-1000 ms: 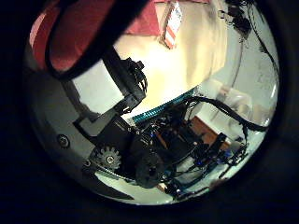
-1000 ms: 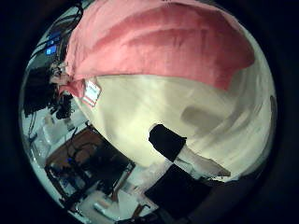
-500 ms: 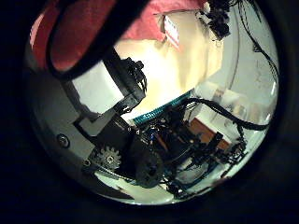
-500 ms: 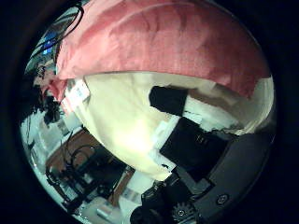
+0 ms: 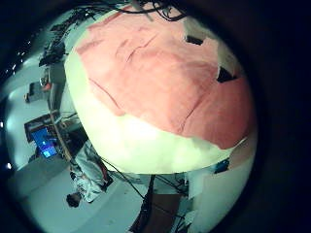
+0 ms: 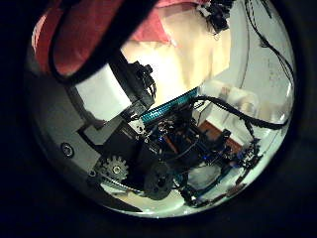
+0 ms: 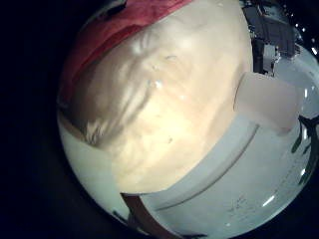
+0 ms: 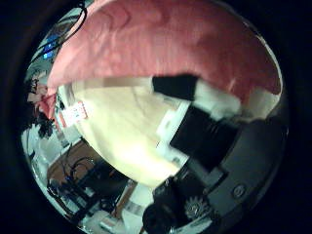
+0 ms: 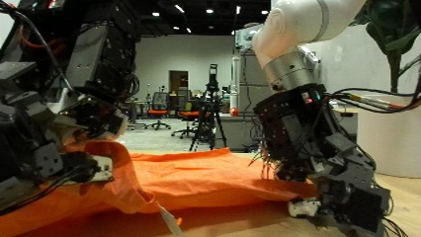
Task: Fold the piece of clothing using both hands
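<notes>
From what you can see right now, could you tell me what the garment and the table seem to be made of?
The garment looks like soft, thin woven cloth, orange and matte: it lies in folds and creases and drapes over its own edge. The table looks like a smooth, hard, pale board with a slight sheen, possibly laminate or painted wood; the views leave that open.

pale table (image 5: 146,155), orange garment (image 9: 210,183) spread on it

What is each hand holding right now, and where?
Left hand appears to grip the orange cloth at its raised edge; right hand is at its edge, grip unclear.
</notes>
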Controlling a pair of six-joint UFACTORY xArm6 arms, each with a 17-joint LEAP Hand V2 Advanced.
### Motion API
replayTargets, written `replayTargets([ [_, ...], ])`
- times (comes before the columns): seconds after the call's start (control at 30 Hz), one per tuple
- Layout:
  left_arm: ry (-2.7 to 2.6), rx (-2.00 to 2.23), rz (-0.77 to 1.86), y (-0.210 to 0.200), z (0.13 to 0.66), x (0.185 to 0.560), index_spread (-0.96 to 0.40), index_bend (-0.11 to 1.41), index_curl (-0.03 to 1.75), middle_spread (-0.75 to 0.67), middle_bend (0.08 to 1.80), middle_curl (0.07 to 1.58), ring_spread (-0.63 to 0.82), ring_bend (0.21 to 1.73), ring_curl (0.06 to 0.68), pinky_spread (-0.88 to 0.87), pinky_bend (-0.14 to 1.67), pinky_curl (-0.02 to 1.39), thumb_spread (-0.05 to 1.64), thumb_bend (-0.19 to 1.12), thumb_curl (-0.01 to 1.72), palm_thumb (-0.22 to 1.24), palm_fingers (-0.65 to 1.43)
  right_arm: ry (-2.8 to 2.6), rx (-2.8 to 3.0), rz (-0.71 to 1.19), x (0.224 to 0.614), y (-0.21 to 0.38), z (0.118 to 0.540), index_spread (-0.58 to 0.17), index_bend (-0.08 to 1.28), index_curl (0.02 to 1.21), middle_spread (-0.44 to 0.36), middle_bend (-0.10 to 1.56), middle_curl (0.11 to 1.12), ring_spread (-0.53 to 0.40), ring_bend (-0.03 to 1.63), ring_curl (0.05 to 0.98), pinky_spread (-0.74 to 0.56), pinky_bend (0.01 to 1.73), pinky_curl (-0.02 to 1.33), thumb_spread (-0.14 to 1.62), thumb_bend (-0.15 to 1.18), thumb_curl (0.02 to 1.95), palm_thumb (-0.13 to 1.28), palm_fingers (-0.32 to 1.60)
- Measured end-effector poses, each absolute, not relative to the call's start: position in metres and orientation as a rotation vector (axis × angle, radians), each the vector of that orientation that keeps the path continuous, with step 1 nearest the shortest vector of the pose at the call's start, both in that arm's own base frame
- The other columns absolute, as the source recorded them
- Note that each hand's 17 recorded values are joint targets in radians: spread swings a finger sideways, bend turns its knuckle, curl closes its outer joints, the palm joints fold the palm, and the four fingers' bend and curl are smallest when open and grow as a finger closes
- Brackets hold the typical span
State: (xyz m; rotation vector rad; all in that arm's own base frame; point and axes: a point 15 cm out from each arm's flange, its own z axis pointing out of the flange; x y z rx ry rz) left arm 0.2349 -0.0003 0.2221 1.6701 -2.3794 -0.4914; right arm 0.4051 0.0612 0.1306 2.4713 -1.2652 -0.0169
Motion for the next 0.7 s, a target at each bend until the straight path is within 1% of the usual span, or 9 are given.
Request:
replayTargets([
  [0.07,-2.378,1.652,-0.495,0.000,0.225,0.231,-0.68,0.35,1.03,-0.49,1.02,0.70,-0.56,0.82,0.479,-0.58,0.37,0.24,1.20,-0.02,0.30,0.63,0.99,-1.265,2.456,-0.031,0.391,0.056,0.137,-0.291,1.00,0.70,-0.138,1.14,0.71,-0.238,1.22,0.603,-0.36,1.16,0.64,1.18,0.08,0.42,1.03,1.28],
  [0.27,-2.386,1.583,-0.510,0.001,0.231,0.223,-0.69,0.33,1.04,-0.50,1.01,0.70,-0.57,0.81,0.485,-0.58,0.34,0.24,1.19,-0.02,0.30,0.63,0.99,-1.271,2.402,-0.076,0.353,0.040,0.162,-0.265,1.07,0.74,-0.125,1.21,0.73,-0.224,1.29,0.639,-0.31,1.23,0.70,1.22,0.07,0.46,1.06,1.21],
  [0.5,-2.379,1.497,-0.530,0.002,0.242,0.204,-0.70,0.32,1.05,-0.50,1.01,0.70,-0.57,0.80,0.489,-0.58,0.32,0.24,1.19,-0.02,0.30,0.63,1.00,-1.311,2.376,-0.064,0.308,0.023,0.207,-0.247,1.10,0.76,-0.122,1.26,0.73,-0.215,1.32,0.654,-0.27,1.25,0.74,1.24,0.04,0.49,1.07,1.17],
  [0.63,-2.389,1.486,-0.521,0.002,0.250,0.203,-0.70,0.31,1.06,-0.50,1.00,0.70,-0.58,0.80,0.491,-0.58,0.31,0.24,1.19,-0.02,0.30,0.63,1.01,-1.328,2.359,-0.067,0.282,0.015,0.225,-0.242,1.11,0.76,-0.123,1.28,0.72,-0.210,1.34,0.656,-0.26,1.25,0.75,1.24,0.02,0.50,1.07,1.17],
  [0.7,-2.399,1.491,-0.512,0.002,0.257,0.207,-0.71,0.31,1.06,-0.50,1.00,0.70,-0.58,0.80,0.492,-0.58,0.30,0.24,1.19,-0.02,0.30,0.63,1.01,-1.338,2.359,-0.058,0.278,0.014,0.235,-0.239,1.11,0.76,-0.123,1.28,0.72,-0.209,1.34,0.657,-0.26,1.24,0.76,1.24,0.02,0.51,1.07,1.17],
])
